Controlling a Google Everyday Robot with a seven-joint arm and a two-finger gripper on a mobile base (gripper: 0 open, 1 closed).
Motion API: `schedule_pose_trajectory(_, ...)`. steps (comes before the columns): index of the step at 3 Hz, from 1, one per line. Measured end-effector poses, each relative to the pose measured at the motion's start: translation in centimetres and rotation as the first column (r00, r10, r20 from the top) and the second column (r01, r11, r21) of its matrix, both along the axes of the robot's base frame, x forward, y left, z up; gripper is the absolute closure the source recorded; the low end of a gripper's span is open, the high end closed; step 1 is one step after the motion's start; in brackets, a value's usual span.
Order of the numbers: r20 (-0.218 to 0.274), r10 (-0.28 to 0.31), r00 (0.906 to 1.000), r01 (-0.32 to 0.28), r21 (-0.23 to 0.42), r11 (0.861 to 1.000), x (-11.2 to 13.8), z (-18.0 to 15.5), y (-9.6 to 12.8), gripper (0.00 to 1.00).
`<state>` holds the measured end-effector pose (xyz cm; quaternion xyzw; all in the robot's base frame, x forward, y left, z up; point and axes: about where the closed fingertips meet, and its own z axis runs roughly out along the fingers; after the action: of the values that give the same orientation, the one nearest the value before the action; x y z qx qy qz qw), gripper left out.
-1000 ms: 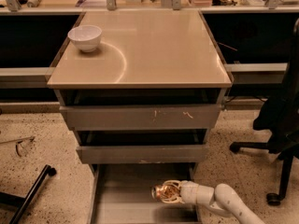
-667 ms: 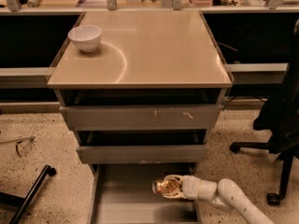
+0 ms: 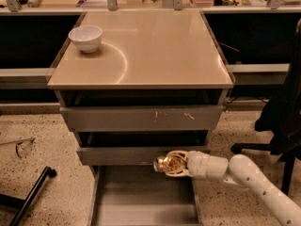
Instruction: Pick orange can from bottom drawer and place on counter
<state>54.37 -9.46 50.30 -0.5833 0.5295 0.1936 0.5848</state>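
Observation:
The orange can (image 3: 164,163) is a shiny golden-orange can held in my gripper (image 3: 170,164), which is shut on it. The white arm comes in from the lower right. The can hangs above the open bottom drawer (image 3: 141,197), level with the front of the middle drawer (image 3: 117,155). The bottom drawer's grey floor is bare. The counter (image 3: 155,46) is the glossy beige top of the cabinet, well above the can.
A white bowl (image 3: 85,37) stands at the counter's back left. The top drawer (image 3: 141,117) and middle drawer are slightly pulled out. A black office chair (image 3: 282,121) stands to the right. A black bar (image 3: 30,192) lies on the speckled floor at left.
My gripper has lifted the orange can up out of the bottom drawer to the height of the middle drawer's front.

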Motion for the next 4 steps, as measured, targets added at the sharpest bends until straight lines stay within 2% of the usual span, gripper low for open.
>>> schedule_pose_trajectory(1,0.078,0.055,0.9955,-0.054,-0.014,0.998,0.7,6.5,1.8,1.00)
schedule_pose_trajectory(2,0.078,0.055,0.9954,-0.054,-0.014,0.998,0.7,6.5,1.8,1.00)
schedule_pose_trajectory(3,0.103,0.031,0.9942,-0.026,-0.046,0.999,1.1,9.1,0.7,1.00)
schedule_pose_trajectory(4,0.181,-0.028,0.9831,0.048,-0.109,0.993,1.1,16.6,-1.4,1.00)
